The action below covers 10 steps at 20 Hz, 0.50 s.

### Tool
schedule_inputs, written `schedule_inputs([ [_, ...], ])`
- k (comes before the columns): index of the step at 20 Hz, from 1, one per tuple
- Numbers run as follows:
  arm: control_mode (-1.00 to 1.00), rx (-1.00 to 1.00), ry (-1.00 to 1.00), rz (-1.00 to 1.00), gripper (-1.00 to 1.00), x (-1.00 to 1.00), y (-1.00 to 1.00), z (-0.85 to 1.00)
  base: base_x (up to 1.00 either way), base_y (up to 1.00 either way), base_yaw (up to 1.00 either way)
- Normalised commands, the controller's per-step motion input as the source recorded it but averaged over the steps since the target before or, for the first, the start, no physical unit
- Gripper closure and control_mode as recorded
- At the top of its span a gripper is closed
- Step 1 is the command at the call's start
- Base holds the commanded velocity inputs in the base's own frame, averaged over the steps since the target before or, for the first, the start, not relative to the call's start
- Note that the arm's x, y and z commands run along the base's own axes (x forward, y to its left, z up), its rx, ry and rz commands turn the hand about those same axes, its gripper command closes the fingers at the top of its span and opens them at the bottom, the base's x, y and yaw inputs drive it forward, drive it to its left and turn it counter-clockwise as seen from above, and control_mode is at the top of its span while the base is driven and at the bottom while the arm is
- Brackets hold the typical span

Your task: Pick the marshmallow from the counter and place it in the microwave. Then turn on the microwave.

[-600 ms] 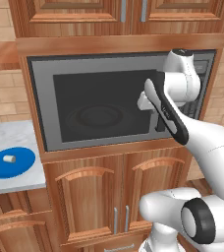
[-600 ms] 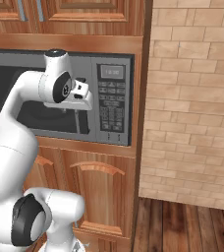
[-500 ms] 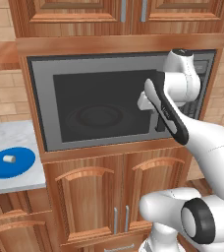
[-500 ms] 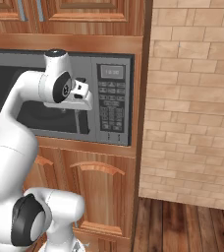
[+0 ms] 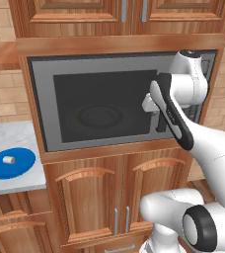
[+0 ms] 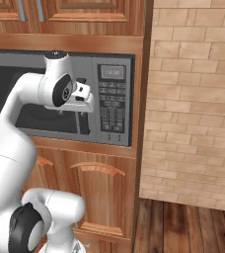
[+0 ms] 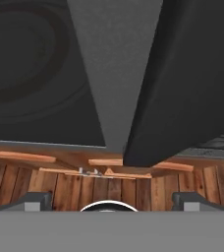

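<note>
On blue plate [image 5: 10, 162], counter [image 5: 16, 138] left: marshmallow [image 5: 8, 159], tiny, soft, light; pinch gently across sides. Gripper [image 6: 83, 96] spread wide, empty, at microwave [image 5: 104, 104] door handle [image 7: 182, 83].

Microwave [image 5: 104, 111] door shut; handle [image 7: 187, 83] blocks end effector [image 7: 111, 199].

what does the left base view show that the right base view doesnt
The left base view alone shows the marshmallow sitting on a round blue plate on the counter, to the left of the microwave, plus the full dark glass door.

The right base view alone clearly shows the button keypad with its small display, and more of the brick wall to the right and wooden floor.

Both share the microwave with its door shut, the black vertical handle with the arm's hand up at it, and the wooden cabinets below.
</note>
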Motion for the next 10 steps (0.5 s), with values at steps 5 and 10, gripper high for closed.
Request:
schedule_inputs([
  [5, -1.0, 0.0, 0.0, 0.0, -1.0, -0.13, -0.09, 0.0, 0.0, 0.0, 0.0],
  [10, -1.0, 0.0, 0.0, 0.0, -1.0, -0.1, -0.08, 0.0, 0.0, 0.0, 0.0],
])
